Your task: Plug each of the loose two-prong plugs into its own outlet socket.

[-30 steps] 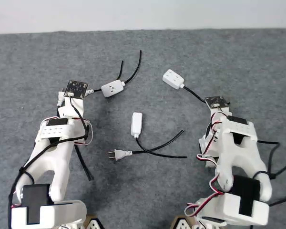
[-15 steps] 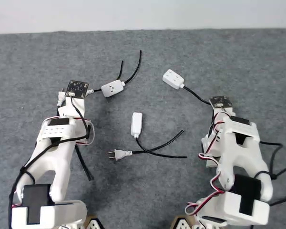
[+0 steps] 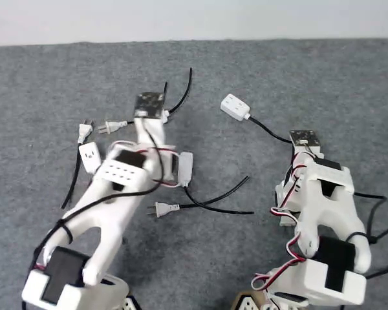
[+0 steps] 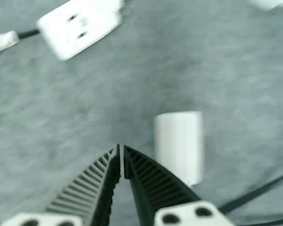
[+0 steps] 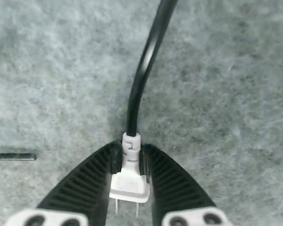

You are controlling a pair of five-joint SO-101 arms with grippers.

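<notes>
here, right pincer grips a plug; left pincer is pressed together.

No text, labels, numbers or signs can be read on anything here.

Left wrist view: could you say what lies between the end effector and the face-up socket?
Left wrist view: bare carpet between end effector and socket.

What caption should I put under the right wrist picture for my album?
The right gripper pinches a white plug with its black cord over grey carpet.
</notes>
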